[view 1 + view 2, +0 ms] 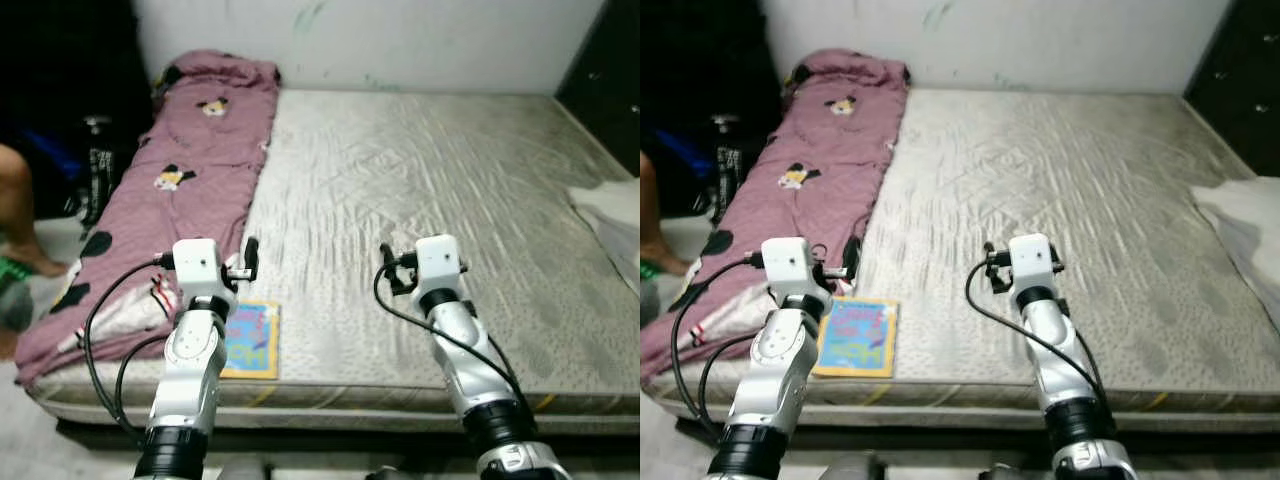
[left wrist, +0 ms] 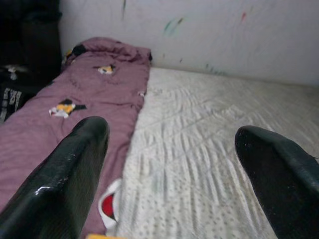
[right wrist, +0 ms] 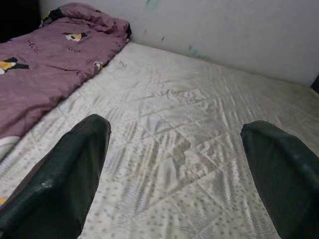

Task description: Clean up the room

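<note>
Head eyes look down, wrist views forward, sharing mattress

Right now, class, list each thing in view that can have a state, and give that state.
Left end effector: open, holding nothing.
Right end effector: open, holding nothing.
Purple blanket: spread lengthwise along the mattress's left side.
Mattress: bare, no sheet.
Colourful book: closed, flat near the front edge.

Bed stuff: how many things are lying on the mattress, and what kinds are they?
Purple blanket with cartoon prints: 1
Colourful book at the near edge: 1
White cloth at the right edge: 1
Total: 3 things on the mattress
</note>
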